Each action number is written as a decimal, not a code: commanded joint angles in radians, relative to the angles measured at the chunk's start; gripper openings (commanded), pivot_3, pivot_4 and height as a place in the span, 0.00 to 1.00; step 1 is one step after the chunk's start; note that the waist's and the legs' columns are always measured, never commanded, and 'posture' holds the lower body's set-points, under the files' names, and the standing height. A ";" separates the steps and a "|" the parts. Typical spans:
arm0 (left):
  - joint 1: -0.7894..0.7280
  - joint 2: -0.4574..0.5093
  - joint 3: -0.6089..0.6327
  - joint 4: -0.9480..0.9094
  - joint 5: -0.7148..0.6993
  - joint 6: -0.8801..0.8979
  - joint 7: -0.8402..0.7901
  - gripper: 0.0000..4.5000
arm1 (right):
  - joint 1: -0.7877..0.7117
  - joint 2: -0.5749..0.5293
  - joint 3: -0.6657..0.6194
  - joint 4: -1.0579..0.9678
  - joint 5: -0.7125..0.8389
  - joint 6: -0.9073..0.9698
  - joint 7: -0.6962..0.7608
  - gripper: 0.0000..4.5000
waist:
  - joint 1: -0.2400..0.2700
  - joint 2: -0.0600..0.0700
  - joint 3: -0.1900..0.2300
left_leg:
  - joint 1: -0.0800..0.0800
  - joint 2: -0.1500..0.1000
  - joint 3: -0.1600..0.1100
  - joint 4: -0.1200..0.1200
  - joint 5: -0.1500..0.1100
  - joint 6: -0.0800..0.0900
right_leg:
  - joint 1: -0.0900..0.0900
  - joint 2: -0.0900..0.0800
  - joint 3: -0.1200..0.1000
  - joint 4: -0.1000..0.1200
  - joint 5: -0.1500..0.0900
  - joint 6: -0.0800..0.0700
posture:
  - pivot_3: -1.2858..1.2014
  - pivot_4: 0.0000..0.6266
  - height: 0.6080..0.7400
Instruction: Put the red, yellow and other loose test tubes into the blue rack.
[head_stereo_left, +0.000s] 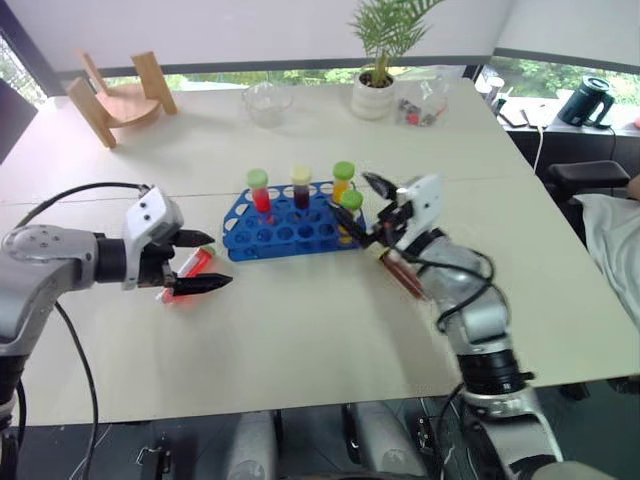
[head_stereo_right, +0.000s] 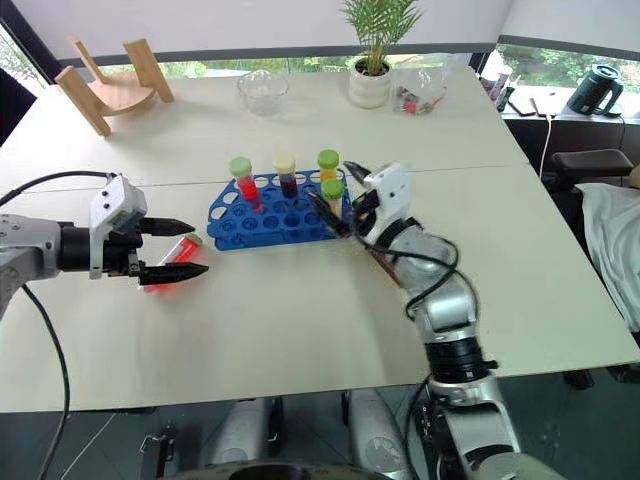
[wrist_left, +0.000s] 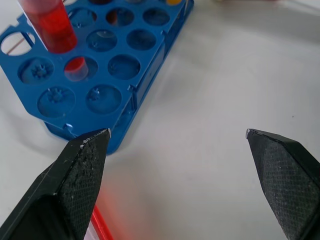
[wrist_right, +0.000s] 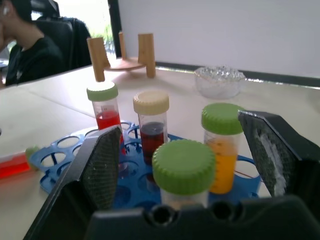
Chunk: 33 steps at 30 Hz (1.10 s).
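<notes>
Your right pincer (head_stereo_left: 368, 208) stands released, fingers spread either side of a green-capped tube (wrist_right: 183, 170) standing in the blue rack (head_stereo_left: 285, 226). Your left pincer (head_stereo_left: 206, 262) is released too, a loose red tube (head_stereo_left: 190, 268) on the surface (head_stereo_left: 300, 340) between its fingers, the rack just beyond.

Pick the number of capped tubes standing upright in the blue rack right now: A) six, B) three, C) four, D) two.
C: in the blue rack stand a red tube, a dark cream-capped tube and two green-capped yellow tubes.
</notes>
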 joint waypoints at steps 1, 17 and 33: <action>-0.011 0.033 0.019 -0.058 -0.036 0.004 -0.064 1.00 | -0.028 -0.233 -0.045 -0.140 0.194 0.268 0.241 0.94 | 0.008 0.000 0.000 | 0.000 0.000 0.000 0.000 0.000 0.000 | 0.000 0.000 0.000 0.000 0.000 0.000 | 0.52 0.24 1.00; 0.170 0.018 -0.111 -0.329 0.093 -0.037 0.014 1.00 | -0.343 -0.482 0.401 0.189 0.059 0.725 0.413 0.94 | 0.002 -0.001 0.000 | 0.001 0.001 0.001 0.000 -0.001 0.003 | 0.000 0.001 0.001 0.000 -0.001 -0.002 | 0.52 0.24 1.00; 0.128 -0.106 -0.183 -0.314 0.122 -0.035 0.103 1.00 | -0.415 -0.559 0.584 0.380 -0.221 0.416 0.687 0.18 | 0.018 -0.001 0.000 | 0.001 0.000 0.002 0.001 -0.002 0.003 | 0.001 0.000 0.001 0.000 -0.001 -0.001 | 0.52 0.24 1.00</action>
